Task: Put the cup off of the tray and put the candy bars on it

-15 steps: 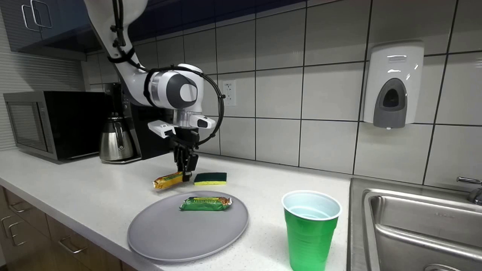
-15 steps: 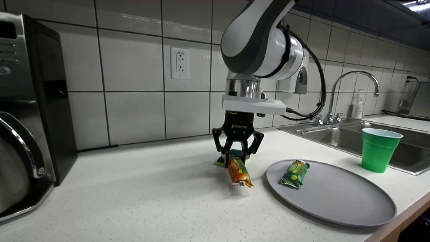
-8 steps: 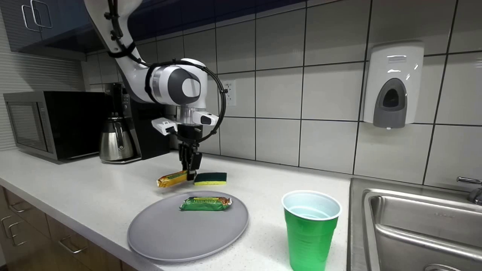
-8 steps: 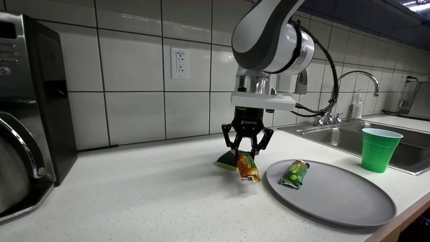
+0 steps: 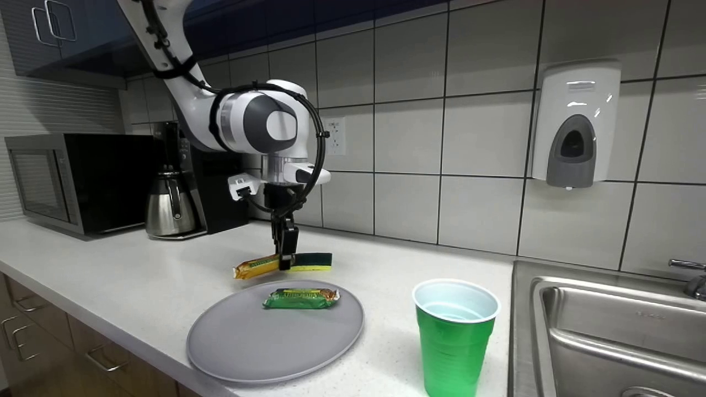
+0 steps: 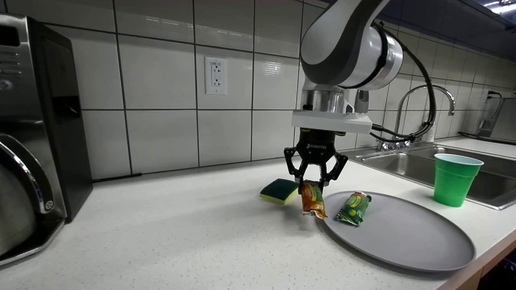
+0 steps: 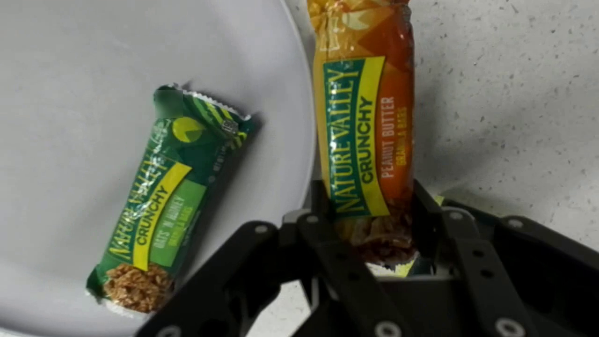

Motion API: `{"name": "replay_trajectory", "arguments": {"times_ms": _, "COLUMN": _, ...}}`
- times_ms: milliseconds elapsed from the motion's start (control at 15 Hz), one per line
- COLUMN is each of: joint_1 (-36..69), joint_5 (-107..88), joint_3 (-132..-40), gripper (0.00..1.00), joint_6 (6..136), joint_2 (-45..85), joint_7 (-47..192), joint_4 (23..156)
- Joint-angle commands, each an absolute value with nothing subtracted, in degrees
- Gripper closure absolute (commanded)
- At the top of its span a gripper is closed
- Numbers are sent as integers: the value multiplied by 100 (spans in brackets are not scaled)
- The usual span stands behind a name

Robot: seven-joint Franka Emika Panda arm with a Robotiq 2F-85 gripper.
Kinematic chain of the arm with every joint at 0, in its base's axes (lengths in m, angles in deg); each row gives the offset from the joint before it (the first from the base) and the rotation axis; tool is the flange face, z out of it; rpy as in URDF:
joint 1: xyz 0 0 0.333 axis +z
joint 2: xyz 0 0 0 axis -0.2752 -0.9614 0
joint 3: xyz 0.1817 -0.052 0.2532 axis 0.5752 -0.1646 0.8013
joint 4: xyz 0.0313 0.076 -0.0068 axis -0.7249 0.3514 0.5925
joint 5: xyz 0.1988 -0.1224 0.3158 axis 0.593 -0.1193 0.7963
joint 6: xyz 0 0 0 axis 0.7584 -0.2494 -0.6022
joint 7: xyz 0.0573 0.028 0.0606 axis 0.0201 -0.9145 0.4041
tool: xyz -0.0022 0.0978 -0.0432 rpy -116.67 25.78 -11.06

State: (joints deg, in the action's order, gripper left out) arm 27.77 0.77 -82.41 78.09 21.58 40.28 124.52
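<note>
Green plastic cup (image 5: 456,344): off, near sink-side edge (image 5: 504,331)!
Round grey tray (image 5: 265,342): green-wrapped bar (image 5: 301,299) aboard.
Claw (image 6: 311,187): you're gripping orange-wrapped bar (image 7: 367,112), unplaced.

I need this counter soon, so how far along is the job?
Done: the cup stands on the counter, off the tray; a green bar lies on the tray. In hand: the gripper grips the orange bar. Left, apparently: setting that bar on the tray.

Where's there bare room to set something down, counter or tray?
A broad stretch of counter lies bare between the coffee maker and the sponge. The tray is bare from the green bar toward the counter's front edge. It's crowded at the tray's rim, where the pincer holds the orange bar near the sponge.
</note>
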Motion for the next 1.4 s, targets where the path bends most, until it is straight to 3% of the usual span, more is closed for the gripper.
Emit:
{"name": "replay_trajectory", "arguments": {"times_ms": 0, "joint_1": 2729, "joint_5": -35, "joint_3": -8295, "gripper": 82, "joint_6": 8040, "joint_2": 2709, "joint_7": 3454, "joint_4": 13048}}
{"name": "replay_trajectory", "arguments": {"times_ms": 1333, "joint_1": 1684, "joint_5": -981, "joint_3": -8487, "gripper": 82, "joint_6": 8147, "joint_2": 4044, "joint_7": 1189, "joint_4": 14834}}
